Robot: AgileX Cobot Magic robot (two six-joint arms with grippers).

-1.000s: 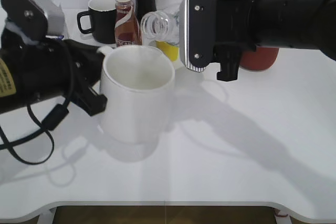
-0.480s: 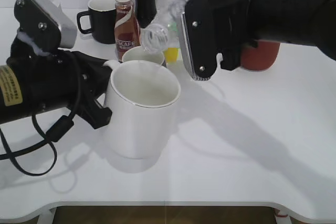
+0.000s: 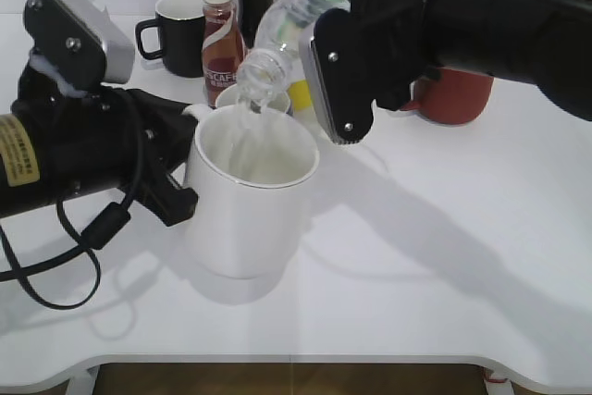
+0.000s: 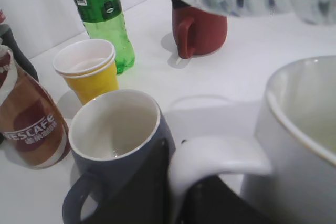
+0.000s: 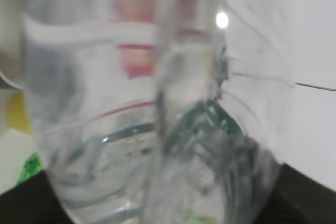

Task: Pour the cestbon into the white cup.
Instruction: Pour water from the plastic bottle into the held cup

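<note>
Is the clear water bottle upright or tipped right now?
Tipped. The water bottle slants neck-down in the right hand, its open mouth just above the white mug's rim.

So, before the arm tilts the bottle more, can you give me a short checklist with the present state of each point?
1. Mouth of the water bottle is above the opening of the white mug: ok.
2. Water falls inside the rim: ok, a stream goes into the mug.
3. Left tool holds the mug's handle: ok.
4. Right tool's grip on the bottle: cannot tell, the fingers are hidden.
5. Water level in the mug: cannot tell exactly; well below the rim.
6. Dark blue mug close beside the handle, no contact: ok.
</note>
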